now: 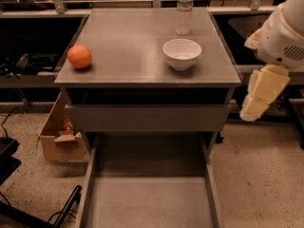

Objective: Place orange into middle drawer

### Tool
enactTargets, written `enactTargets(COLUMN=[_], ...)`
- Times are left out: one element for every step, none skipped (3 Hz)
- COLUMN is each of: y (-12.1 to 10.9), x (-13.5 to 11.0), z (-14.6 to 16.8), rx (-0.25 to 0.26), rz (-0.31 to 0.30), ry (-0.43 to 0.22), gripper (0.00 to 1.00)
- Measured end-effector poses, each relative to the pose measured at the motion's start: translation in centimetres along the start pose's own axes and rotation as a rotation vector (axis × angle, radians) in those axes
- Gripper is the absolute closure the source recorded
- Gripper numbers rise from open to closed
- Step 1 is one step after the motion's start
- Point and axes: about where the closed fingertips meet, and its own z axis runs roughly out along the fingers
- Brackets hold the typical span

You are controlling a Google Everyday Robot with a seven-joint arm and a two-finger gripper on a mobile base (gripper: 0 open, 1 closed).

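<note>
Orange (79,57) is sitting near the left edge of the worktop (128,37), well apart from the gripper (255,104), which hangs off the cabinet's right side. It's open. Middle drawer (149,198) is pulled out below, and a white bowl (182,53) sits on the worktop's right.

The gripper (251,109) hangs at the right, beside the table (133,42) and higher than its top. The arm (285,32) above it runs out past the right and top edges, so most of it is unseen. The middle drawer (149,198) is cut off by the bottom edge, and its front end does not show. The bottle (184,8) loses its top to the upper edge. A cardboard box (56,144) is partly hidden behind the table's left side, its contents too dim to name. The dark gear (28,63) at the far left is lost in shadow.
</note>
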Motion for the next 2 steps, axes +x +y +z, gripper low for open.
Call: enactTargets(y=[-4.3, -9.1], x=[-3.3, -7.9], z=[3.0, 5.1], rx=[0.078, 0.166], rz=[0.031, 0.054], ry=[-0.057, -0.153], gripper=[0.00, 0.00])
